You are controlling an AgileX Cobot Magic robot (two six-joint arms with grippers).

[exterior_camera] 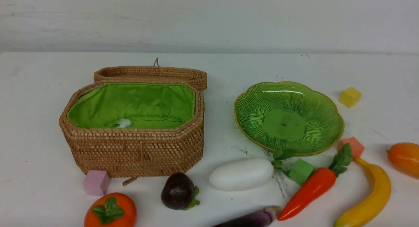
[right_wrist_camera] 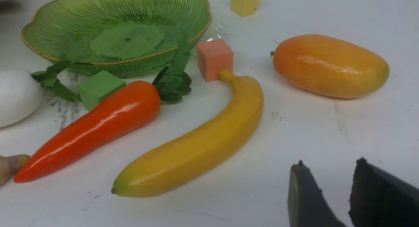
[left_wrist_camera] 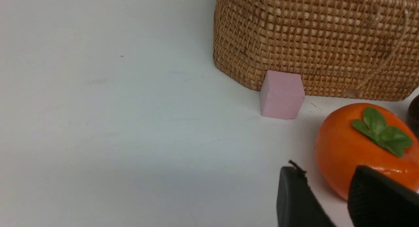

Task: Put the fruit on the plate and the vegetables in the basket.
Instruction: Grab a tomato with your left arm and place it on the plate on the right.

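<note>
The basket (exterior_camera: 131,148) stands open at the left, its green lining showing. The green plate (exterior_camera: 248,112) is empty at the right. Along the front lie the round orange fruit (exterior_camera: 110,210), the dark purple fruit (exterior_camera: 178,191), the white radish (exterior_camera: 241,174), the eggplant (exterior_camera: 252,218), the carrot (exterior_camera: 311,187), the banana (exterior_camera: 370,197) and the mango (exterior_camera: 405,158). My left gripper (left_wrist_camera: 325,169) is open and empty beside the orange fruit (left_wrist_camera: 356,148). My right gripper (right_wrist_camera: 330,163) is open and empty over bare table, near the banana (right_wrist_camera: 203,145) and mango (right_wrist_camera: 330,66).
Small cubes lie about: pink (exterior_camera: 96,182) at the basket's front corner, green (exterior_camera: 301,171) between radish and carrot, salmon (exterior_camera: 352,145) by the banana's stem, yellow (exterior_camera: 350,97) beyond the plate. A white tuft (exterior_camera: 123,122) lies inside the basket. The lid (exterior_camera: 150,73) lies back behind it.
</note>
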